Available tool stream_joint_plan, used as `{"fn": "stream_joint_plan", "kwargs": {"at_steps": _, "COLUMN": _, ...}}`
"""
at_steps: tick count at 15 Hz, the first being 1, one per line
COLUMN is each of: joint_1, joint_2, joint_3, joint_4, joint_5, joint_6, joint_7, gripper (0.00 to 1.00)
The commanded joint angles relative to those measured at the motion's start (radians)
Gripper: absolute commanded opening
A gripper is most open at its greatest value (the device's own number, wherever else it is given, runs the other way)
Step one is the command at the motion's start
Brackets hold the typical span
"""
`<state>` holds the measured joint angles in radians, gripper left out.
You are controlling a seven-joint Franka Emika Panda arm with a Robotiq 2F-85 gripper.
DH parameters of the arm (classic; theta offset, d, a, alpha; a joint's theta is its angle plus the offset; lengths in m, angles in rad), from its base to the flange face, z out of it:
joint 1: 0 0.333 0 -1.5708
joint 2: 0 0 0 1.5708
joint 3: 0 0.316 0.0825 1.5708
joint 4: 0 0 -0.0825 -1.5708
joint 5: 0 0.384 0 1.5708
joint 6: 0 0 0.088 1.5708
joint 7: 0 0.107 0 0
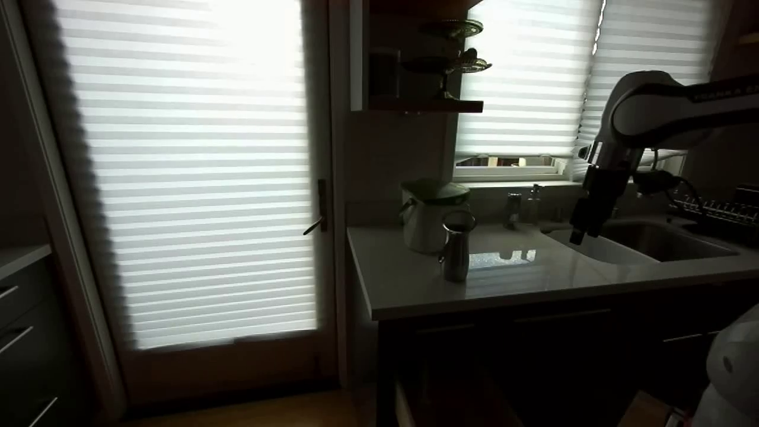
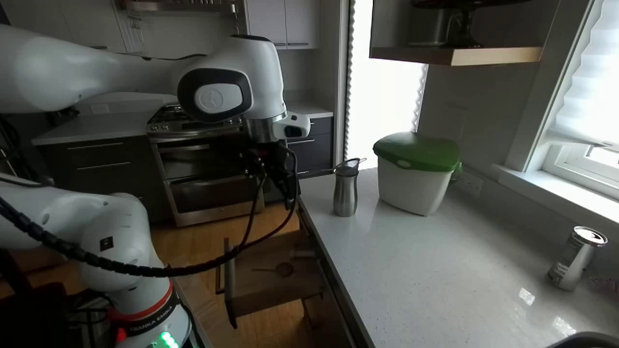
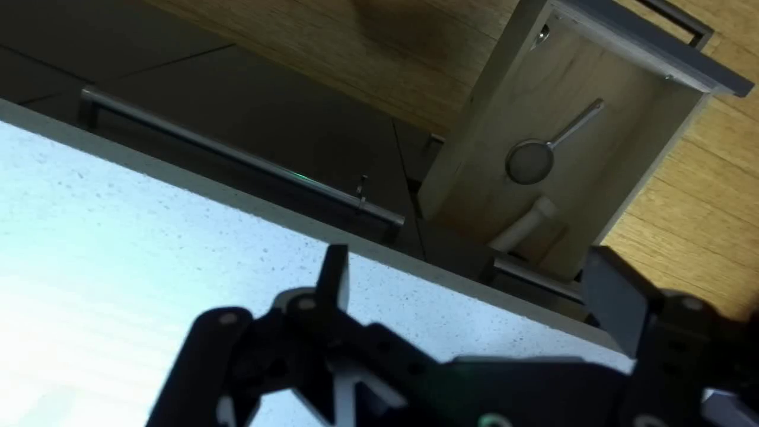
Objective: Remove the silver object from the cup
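The cup point(image 2: 345, 195) is a grey metal tumbler standing upright on the counter; it also shows in an exterior view point(image 1: 456, 258). The silver object, which looks like a small mesh strainer point(image 2: 347, 169), rests in its mouth, with a thin handle sticking out to the side. Its round rim and mesh also show above the cup in an exterior view point(image 1: 458, 223). My gripper point(image 3: 474, 279) is open and empty, pointing down above the counter edge, apart from the cup. It also shows in both exterior views point(image 1: 584, 232) point(image 2: 290, 195). The cup and strainer are out of the wrist view.
A white bin with a green lid point(image 2: 416, 153) stands beside the cup. A can point(image 2: 575, 260) stands farther along the counter. An open drawer point(image 3: 462, 142) holds another strainer point(image 3: 529, 161) and a white item. A sink point(image 1: 628, 252) and a wall shelf point(image 2: 495, 57) are nearby.
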<state>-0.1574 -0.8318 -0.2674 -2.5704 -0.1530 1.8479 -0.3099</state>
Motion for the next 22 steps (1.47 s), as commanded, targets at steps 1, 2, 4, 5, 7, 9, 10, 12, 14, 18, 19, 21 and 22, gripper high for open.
{"fn": "stream_joint_plan", "kwargs": {"at_steps": 1, "joint_1": 0.003, "joint_2": 0.000, "joint_3": -0.002, "joint_4": 0.002, "joint_5": -0.001, "joint_6": -0.003, "joint_7": 0.002, "gripper": 1.00}}
{"fn": "stream_joint_plan", "kwargs": {"at_steps": 2, "joint_1": 0.013, "joint_2": 0.010, "joint_3": -0.003, "joint_4": 0.010, "joint_5": 0.041, "joint_6": -0.020, "joint_7": 0.030, "gripper": 1.00}}
{"fn": "stream_joint_plan", "kwargs": {"at_steps": 4, "joint_1": 0.022, "joint_2": 0.035, "joint_3": 0.004, "joint_4": 0.027, "joint_5": 0.143, "joint_6": -0.057, "joint_7": 0.113, "gripper": 1.00}}
{"fn": "stream_joint_plan", "kwargs": {"at_steps": 5, "joint_1": 0.025, "joint_2": 0.045, "joint_3": 0.014, "joint_4": 0.034, "joint_5": 0.184, "joint_6": -0.072, "joint_7": 0.149, "gripper": 1.00}}
{"fn": "stream_joint_plan", "kwargs": {"at_steps": 7, "joint_1": 0.021, "joint_2": 0.059, "joint_3": 0.035, "joint_4": 0.026, "joint_5": 0.264, "joint_6": -0.076, "joint_7": 0.228, "gripper": 1.00}}
{"fn": "stream_joint_plan", "kwargs": {"at_steps": 9, "joint_1": 0.013, "joint_2": 0.070, "joint_3": 0.056, "joint_4": 0.011, "joint_5": 0.337, "joint_6": -0.051, "joint_7": 0.310, "gripper": 1.00}}
{"fn": "stream_joint_plan", "kwargs": {"at_steps": 10, "joint_1": 0.010, "joint_2": 0.072, "joint_3": 0.069, "joint_4": -0.001, "joint_5": 0.377, "joint_6": -0.030, "joint_7": 0.353, "gripper": 1.00}}
{"fn": "stream_joint_plan", "kwargs": {"at_steps": 12, "joint_1": 0.012, "joint_2": 0.075, "joint_3": 0.088, "joint_4": -0.031, "joint_5": 0.469, "joint_6": 0.021, "joint_7": 0.420, "gripper": 1.00}}
{"fn": "stream_joint_plan", "kwargs": {"at_steps": 14, "joint_1": 0.014, "joint_2": 0.076, "joint_3": 0.104, "joint_4": -0.069, "joint_5": 0.564, "joint_6": 0.093, "joint_7": 0.466, "gripper": 1.00}}
{"fn": "stream_joint_plan", "kwargs": {"at_steps": 18, "joint_1": 0.042, "joint_2": 0.062, "joint_3": 0.112, "joint_4": -0.194, "joint_5": 0.771, "joint_6": 0.350, "joint_7": 0.454, "gripper": 1.00}}
{"fn": "stream_joint_plan", "kwargs": {"at_steps": 19, "joint_1": 0.063, "joint_2": 0.060, "joint_3": 0.102, "joint_4": -0.225, "joint_5": 0.835, "joint_6": 0.405, "joint_7": 0.435, "gripper": 1.00}}
{"fn": "stream_joint_plan", "kwargs": {"at_steps": 21, "joint_1": 0.114, "joint_2": 0.135, "joint_3": 0.082, "joint_4": -0.191, "joint_5": 0.970, "joint_6": 0.526, "joint_7": 0.358, "gripper": 1.00}}
{"fn": "stream_joint_plan", "kwargs": {"at_steps": 22, "joint_1": 0.139, "joint_2": 0.136, "joint_3": 0.078, "joint_4": -0.208, "joint_5": 1.045, "joint_6": 0.592, "joint_7": 0.313, "gripper": 1.00}}
